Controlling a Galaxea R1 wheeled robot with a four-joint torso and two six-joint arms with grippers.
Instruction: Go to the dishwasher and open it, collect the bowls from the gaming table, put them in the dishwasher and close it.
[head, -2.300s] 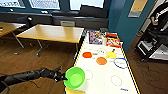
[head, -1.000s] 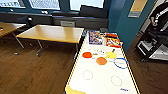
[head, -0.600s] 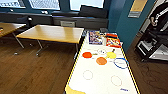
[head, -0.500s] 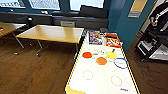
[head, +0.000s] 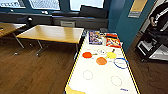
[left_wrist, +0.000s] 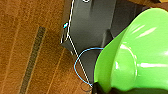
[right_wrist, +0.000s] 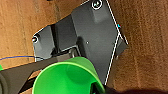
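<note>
Four small round plastic bowls (head: 101, 60) were noted on the white-topped, yellow-edged gaming table (head: 100, 82). A lime-green plastic bowl (left_wrist: 135, 55) was seen above the wooden floor (left_wrist: 30, 50); neither gripper's state could be determined.

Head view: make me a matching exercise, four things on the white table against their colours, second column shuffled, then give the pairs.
Things:
1. Bowl nearest the wooden table
2. Bowl in the middle
3. Bowl by the ring
4. Ring nearest the table's right edge

Colours:
A. Yellow
B. Blue
C. Red-orange
D. Orange

Pairs: 1-C, 2-D, 3-A, 4-B
</note>
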